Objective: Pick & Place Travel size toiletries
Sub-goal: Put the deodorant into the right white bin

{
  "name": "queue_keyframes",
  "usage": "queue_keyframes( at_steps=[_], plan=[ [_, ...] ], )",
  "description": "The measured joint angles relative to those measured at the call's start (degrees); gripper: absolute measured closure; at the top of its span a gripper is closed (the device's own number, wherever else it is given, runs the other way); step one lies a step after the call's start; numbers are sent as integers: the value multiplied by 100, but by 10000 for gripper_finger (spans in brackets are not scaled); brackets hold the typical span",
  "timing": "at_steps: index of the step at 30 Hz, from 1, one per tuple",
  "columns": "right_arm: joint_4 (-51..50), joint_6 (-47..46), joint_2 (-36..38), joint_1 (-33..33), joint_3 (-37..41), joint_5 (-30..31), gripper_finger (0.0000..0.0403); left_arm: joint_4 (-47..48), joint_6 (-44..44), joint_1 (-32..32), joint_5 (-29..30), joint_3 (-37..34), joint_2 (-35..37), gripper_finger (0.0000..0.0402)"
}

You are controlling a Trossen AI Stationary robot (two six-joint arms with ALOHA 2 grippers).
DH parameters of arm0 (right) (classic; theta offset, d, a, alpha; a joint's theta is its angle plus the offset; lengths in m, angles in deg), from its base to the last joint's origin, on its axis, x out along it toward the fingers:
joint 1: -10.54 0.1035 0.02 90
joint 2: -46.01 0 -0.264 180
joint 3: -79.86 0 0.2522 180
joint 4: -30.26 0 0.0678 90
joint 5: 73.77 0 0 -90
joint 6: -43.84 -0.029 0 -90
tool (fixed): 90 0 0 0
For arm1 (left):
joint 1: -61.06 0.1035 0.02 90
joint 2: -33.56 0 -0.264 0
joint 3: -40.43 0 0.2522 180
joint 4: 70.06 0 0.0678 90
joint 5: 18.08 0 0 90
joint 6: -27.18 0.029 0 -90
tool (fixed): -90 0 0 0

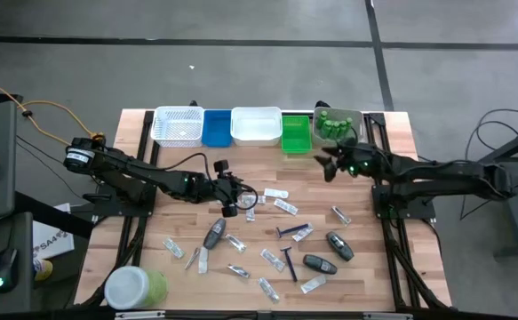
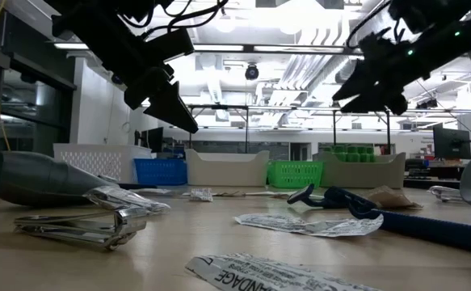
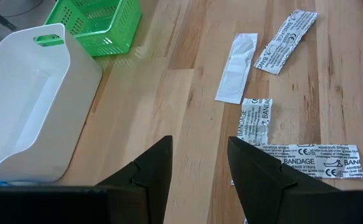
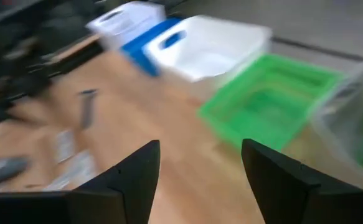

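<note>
Left gripper (image 1: 232, 197) hovers over the middle of the wooden table (image 1: 179, 227), fingers (image 3: 150, 168) parted with nothing between them, only bare wood showing in the gap. Just beyond those fingers lie bandage sachets (image 3: 256, 121), flat on the boards, with a plain white sachet (image 3: 236, 76) and another printed one a little farther off.

Over on the right, the right gripper (image 1: 330, 163) hangs near the far row of bins, just in front of the clear bin. Its fingers (image 4: 131, 177) stand apart too, and empty, with the green basket and the white bin (image 1: 257, 124) ahead of them. That wrist view is smeared, so fine detail there is hard to call.

Far edge, left to right: white mesh basket (image 1: 178, 125), blue bin (image 1: 216, 127), white bin, green basket, then a clear bin holding small green bottles (image 1: 333, 124).

The rest of the toiletries are scattered across the near half of the table: silvery sachets (image 1: 269, 259), two blue razors (image 1: 288, 233), dark grey oval pieces (image 1: 338, 245) to the right, another grey piece (image 1: 214, 235) left of centre. A big green jar with a white lid (image 1: 134, 288) sits at the near left corner.
</note>
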Motion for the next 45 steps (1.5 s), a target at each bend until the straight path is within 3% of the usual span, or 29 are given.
queue_keyframes(
  at_steps=[5,13,18,22,29,36,41,45],
  plan=[
    [-203,-24,160,574,-98,-278,187,27,-6,1,0,0,0,249],
    [-2350,-666,-54,1285,-1098,-217,188,31,-17,1,0,0,0,249],
    [-3538,-1584,-346,1743,-1505,-945,188,34,-17,0,0,0,0,249],
    [-3939,-2393,-543,2151,-1550,-1764,188,34,-17,-1,0,0,0,249],
    [-4212,-3943,-1074,2943,-1550,-2819,188,34,-17,-1,-2,0,0,249],
    [-4141,-4825,-1740,3458,-1550,-3695,188,34,-17,1,-4,0,0,249],
    [-3648,-5300,-2158,3670,-1621,-4041,188,34,-17,0,-4,0,0,249],
    [-3727,-5295,-2574,3851,-2114,-3925,188,32,-17,-1,-4,2,0,249]
  ],
)
